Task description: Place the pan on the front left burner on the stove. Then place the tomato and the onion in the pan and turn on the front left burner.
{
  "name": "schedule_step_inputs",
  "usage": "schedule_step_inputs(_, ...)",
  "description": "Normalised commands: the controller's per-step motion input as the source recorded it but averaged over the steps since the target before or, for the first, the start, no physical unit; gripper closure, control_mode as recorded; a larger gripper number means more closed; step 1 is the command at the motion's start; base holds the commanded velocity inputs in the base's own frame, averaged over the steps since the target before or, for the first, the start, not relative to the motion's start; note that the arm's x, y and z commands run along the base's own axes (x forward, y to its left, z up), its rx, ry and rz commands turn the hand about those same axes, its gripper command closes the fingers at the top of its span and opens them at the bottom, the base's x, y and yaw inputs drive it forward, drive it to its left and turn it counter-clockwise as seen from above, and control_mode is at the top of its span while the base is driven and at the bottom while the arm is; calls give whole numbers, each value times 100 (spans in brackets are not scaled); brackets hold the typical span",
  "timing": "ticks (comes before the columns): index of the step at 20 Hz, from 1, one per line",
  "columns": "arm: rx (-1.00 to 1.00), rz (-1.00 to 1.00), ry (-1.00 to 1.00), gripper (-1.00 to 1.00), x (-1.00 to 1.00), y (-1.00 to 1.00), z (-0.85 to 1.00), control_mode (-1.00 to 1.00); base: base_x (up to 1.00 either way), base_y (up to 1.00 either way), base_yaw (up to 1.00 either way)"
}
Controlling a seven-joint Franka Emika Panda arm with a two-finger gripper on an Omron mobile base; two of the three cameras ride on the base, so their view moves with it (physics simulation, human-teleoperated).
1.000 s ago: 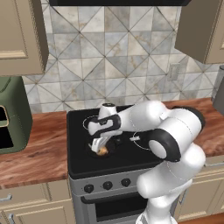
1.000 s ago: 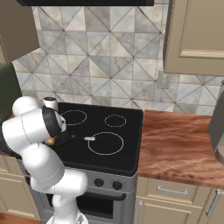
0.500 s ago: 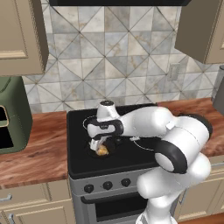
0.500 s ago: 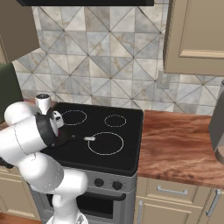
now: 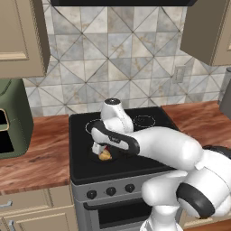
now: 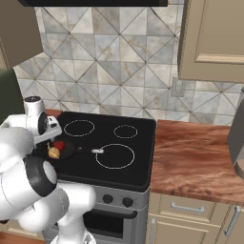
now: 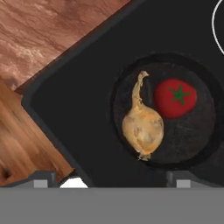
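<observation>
The black pan [image 7: 192, 140] sits at the front left of the stove [image 7: 74, 87], covering the front left burner ring. Inside it the tan onion [image 7: 142, 127] lies beside the red tomato [image 7: 175, 98], the two close together. My gripper [image 7: 111, 179] hovers above the pan's near rim, open, with nothing between its fingertips [image 7: 41, 177]. In the right base view the pan [image 6: 68, 151] holds the tomato [image 6: 59, 145] and the onion [image 6: 54, 153], and its handle [image 6: 90, 150] points right. In the left base view my gripper [image 5: 98, 148] hangs just over the onion [image 5: 105, 155].
A row of black knobs [image 5: 111, 191] runs along the stove's steel front. A green appliance [image 5: 13, 117] stands on the wood counter [image 5: 40, 153] to the left. A dark appliance [image 6: 237, 138] stands at the far right of the counter [image 6: 195, 162]. Cabinets hang overhead.
The jaws have spread wide and the onion now lies free in the pan. The arm's elbow has swung lower and farther right over the stove.
</observation>
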Motion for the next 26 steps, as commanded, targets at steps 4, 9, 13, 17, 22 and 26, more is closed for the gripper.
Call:
schedule_step_inputs(4,5,-12,0,-100,-100,1,48,-100,0,0,0)
schedule_step_inputs(9,2,-16,0,-100,-100,13,11,-100,0,0,0)
schedule_step_inputs(13,0,-19,0,-100,-94,22,4,-100,0,0,0)
schedule_step_inputs(17,0,-20,0,-100,-83,38,0,-100,0,0,0)
schedule_step_inputs(22,0,-20,-11,-100,-39,44,0,-100,0,0,0)
schedule_step_inputs(26,0,-20,-15,-100,-3,40,0,-100,0,0,0)
